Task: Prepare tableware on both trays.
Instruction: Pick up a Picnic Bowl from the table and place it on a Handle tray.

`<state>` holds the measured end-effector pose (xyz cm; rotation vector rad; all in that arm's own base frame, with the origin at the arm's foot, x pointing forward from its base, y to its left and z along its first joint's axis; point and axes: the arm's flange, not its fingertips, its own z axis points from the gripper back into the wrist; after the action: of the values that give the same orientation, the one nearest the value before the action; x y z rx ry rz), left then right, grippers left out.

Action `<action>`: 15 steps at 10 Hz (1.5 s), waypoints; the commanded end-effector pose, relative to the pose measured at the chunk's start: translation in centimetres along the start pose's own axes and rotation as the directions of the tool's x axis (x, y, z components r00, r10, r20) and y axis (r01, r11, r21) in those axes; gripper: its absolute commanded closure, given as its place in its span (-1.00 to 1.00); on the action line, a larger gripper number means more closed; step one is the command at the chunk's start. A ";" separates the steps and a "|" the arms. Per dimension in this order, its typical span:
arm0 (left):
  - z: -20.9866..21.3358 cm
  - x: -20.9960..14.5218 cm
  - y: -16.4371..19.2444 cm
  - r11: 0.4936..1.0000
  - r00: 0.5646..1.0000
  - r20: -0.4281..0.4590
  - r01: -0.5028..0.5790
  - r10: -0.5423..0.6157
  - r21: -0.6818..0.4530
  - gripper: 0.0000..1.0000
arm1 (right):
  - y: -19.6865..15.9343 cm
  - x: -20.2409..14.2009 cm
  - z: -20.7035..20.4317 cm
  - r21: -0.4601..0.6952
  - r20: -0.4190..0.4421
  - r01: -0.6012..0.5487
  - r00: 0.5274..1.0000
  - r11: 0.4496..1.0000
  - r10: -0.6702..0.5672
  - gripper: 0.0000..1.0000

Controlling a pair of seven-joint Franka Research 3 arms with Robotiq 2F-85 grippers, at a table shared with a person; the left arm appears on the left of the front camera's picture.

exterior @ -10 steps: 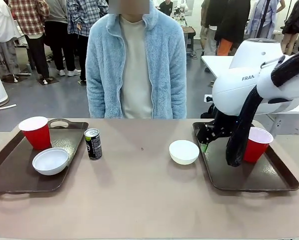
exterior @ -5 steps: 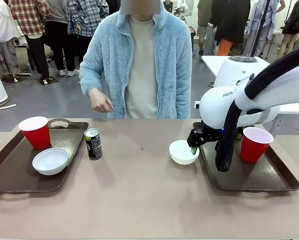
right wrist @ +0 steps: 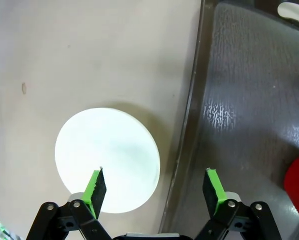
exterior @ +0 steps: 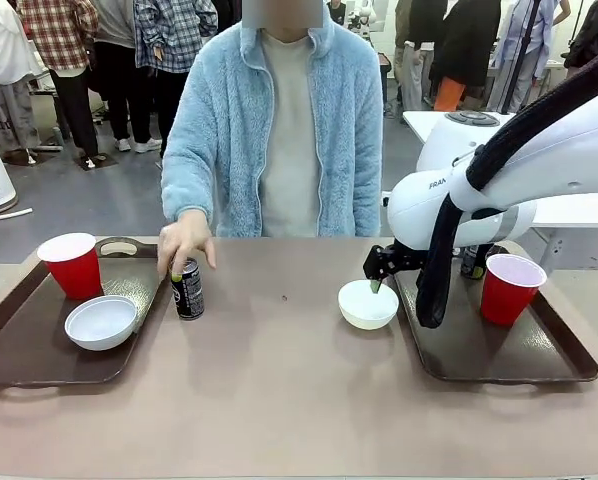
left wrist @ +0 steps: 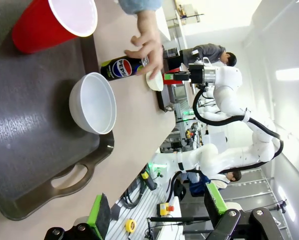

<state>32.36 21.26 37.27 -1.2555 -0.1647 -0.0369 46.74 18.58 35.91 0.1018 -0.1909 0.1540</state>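
— How will the white bowl [exterior: 368, 303] handle?
— Light, stiff and a bit slippery, I think; better to take it by the rim. It stands on the worktop [exterior: 279, 400], just left of the right tray [exterior: 519, 350]
— And the arm?
— The right gripper [right wrist: 154, 186] hangs above the bowl's right edge, fingers spread, grasping nothing; the left gripper [left wrist: 157, 207] is also released and empty

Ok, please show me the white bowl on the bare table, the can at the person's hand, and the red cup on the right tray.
white bowl [exterior: 364, 301], front view, middle of its inside.
can [exterior: 188, 291], front view, middle of its side.
red cup [exterior: 504, 297], front view, its red wall.
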 end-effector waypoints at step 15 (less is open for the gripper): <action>0.2 -0.2 0.0 1.000 1.000 0.000 0.001 -0.001 0.004 -1.00 | 0.5 -0.3 1.5 0.013 -0.006 0.002 1.000 1.000 -0.002 1.00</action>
<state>32.36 21.26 37.27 -1.2555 -0.1647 -0.0370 46.92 18.74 36.01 0.1054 -0.1877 0.1515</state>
